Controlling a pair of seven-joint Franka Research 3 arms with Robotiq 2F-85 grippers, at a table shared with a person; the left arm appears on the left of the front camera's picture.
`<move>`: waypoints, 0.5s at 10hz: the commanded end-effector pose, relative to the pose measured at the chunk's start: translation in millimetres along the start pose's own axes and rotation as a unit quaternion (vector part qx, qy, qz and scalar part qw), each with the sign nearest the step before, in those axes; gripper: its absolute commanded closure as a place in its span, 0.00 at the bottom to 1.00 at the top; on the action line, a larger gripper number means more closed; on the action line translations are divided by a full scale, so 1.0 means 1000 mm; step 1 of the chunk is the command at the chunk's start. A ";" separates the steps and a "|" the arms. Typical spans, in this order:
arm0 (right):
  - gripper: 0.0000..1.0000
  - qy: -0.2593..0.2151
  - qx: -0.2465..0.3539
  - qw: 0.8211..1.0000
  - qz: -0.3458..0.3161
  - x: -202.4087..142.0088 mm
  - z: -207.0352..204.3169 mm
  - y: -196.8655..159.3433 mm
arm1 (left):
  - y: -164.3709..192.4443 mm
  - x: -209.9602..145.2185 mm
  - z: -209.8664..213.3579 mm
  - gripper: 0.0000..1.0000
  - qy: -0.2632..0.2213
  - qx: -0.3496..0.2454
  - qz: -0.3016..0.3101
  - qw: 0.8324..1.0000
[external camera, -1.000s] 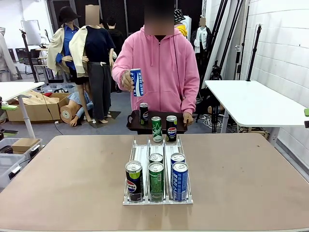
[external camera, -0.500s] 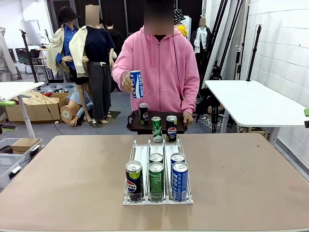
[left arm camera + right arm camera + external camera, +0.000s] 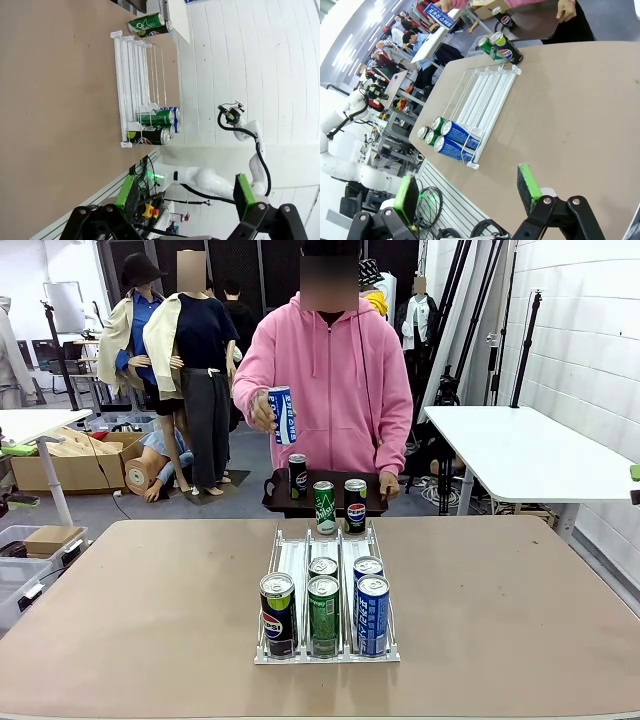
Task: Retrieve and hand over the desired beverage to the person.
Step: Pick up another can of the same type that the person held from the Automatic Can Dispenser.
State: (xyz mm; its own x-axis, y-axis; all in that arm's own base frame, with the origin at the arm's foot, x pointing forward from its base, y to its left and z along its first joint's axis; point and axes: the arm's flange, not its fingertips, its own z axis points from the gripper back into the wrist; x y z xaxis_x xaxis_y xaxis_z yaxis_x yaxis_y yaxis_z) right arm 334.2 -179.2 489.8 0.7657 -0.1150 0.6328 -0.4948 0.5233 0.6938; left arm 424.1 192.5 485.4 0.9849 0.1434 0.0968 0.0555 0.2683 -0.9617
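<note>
A person in a pink hooded sweatshirt (image 3: 330,370) at the brown tabletop's (image 3: 150,590) far edge holds up a slim blue-and-white can (image 3: 282,415). Left tool (image 3: 185,195) and right tool (image 3: 467,187) both gape, empty.

front view: robot's side, facing across table (image 3: 150,590) toward person (image 3: 330,380)
wrist views: rolled sideways, well back
shared: can rack (image 3: 295,555)

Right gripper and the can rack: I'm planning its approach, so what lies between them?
Nothing in the way: in the right wrist view, bare brown table runs from the open right gripper to the white rack of cans.
</note>
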 end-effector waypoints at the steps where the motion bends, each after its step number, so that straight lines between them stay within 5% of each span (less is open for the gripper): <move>1: 0.00 -0.004 0.007 1.000 0.004 0.001 0.000 0.000 | -0.002 -0.001 0.002 0.00 -0.006 -0.008 -0.017 1.000; 5: 0.00 -0.004 0.007 1.000 0.004 0.001 0.000 0.000 | 0.000 0.000 0.000 0.00 0.000 0.000 -0.001 1.000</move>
State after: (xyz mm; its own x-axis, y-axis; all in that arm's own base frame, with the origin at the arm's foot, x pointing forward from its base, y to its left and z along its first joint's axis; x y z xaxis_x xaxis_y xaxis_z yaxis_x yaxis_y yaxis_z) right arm 334.2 -179.2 489.8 0.7657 -0.1150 0.6328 -0.4948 0.5233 0.6938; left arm 424.1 192.4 485.5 0.9848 0.1435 0.0975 0.0562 0.2680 -0.9618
